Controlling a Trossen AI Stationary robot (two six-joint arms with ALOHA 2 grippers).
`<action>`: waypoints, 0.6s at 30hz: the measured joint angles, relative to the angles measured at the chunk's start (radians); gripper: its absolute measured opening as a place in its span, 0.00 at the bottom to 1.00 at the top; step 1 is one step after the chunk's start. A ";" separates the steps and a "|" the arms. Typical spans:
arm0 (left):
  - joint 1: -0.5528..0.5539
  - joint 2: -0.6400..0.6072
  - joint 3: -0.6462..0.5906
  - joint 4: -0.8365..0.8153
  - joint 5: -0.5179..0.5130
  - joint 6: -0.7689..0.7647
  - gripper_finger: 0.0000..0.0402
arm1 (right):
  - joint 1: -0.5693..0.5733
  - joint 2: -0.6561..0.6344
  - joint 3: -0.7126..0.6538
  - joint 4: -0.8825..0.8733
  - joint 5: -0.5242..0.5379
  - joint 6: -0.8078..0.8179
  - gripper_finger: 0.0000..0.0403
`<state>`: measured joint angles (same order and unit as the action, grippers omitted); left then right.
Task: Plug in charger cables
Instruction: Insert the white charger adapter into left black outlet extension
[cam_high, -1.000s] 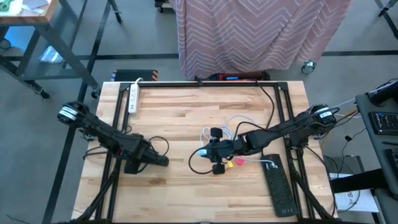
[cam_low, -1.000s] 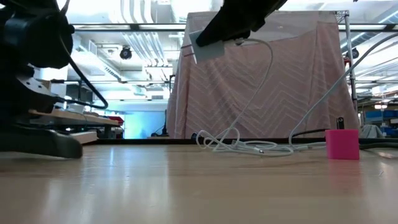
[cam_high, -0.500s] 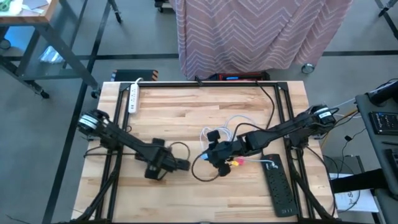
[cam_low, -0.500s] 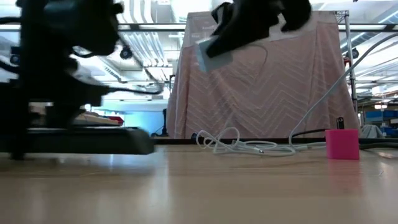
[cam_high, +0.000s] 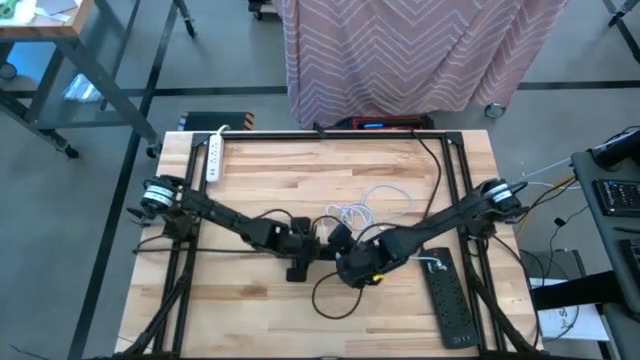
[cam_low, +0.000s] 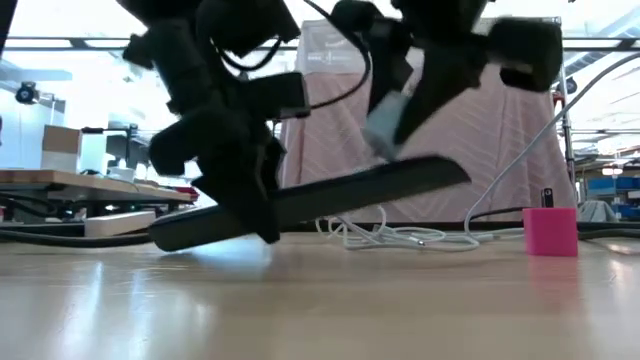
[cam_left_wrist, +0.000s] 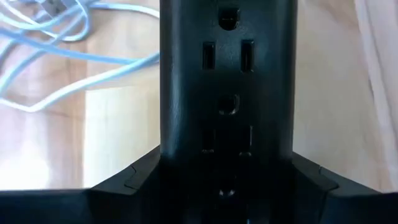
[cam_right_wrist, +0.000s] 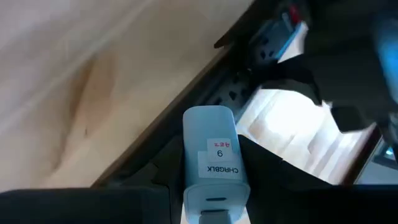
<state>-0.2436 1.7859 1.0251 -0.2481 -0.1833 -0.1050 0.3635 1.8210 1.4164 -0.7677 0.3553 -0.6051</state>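
**benchrat:** So what's going on mid-desk (cam_high: 250, 180)? Both arms are bunched together there.

**cordwrangler:** The left hand (cam_high: 300, 250) is clamped on a black power strip (cam_low: 310, 200) and holds it lifted off the wood, tilted, one end higher than the other. The left wrist view looks straight along its face, sockets (cam_left_wrist: 227, 56) pointing up at the camera. My guess is it's raised and angled to offer a socket to the other arm, instead of making that arm push down on something that could slide.

**benchrat:** And the right one?

**cordwrangler:** The right hand (cam_high: 352, 270) grips the light blue plug block (cam_right_wrist: 214, 158) (label reads "CHRGBLK", with a 9). In the low view the light blue plug block sits just above the strip, near its raised end. I can't tell if the prongs are touching a socket yet, so I'd call it lining up, not seated.

**benchrat:** Where's the rest of the stuff?

**cordwrangler:** The white charger cables (cam_high: 365, 205) lie in a loose tangle on the desk just behind the hands, and a pink plug block (cam_low: 549, 232) stands on the wood off to one side in the low view. A second black strip (cam_high: 448, 300) lies flat near the right edge, and a white strip (cam_high: 213, 157) sits at the far left corner. Neither is being touched.

**benchrat:** Risk?

**cordwrangler:** Probably misaligned prongs, since both pieces are held in the air.
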 joint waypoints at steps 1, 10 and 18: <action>0.006 0.001 -0.010 0.021 0.011 0.010 0.52 | 0.005 0.018 0.016 -0.039 0.022 -0.009 0.26; 0.015 -0.004 -0.089 0.086 0.084 0.025 0.52 | 0.022 0.133 0.102 -0.160 0.065 -0.099 0.26; 0.011 -0.009 -0.114 0.102 0.171 0.026 0.52 | 0.051 0.157 0.114 -0.125 0.026 -0.191 0.26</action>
<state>-0.2321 1.7774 0.9112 -0.1465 -0.0120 -0.0787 0.4149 1.9779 1.5309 -0.8924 0.3809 -0.7965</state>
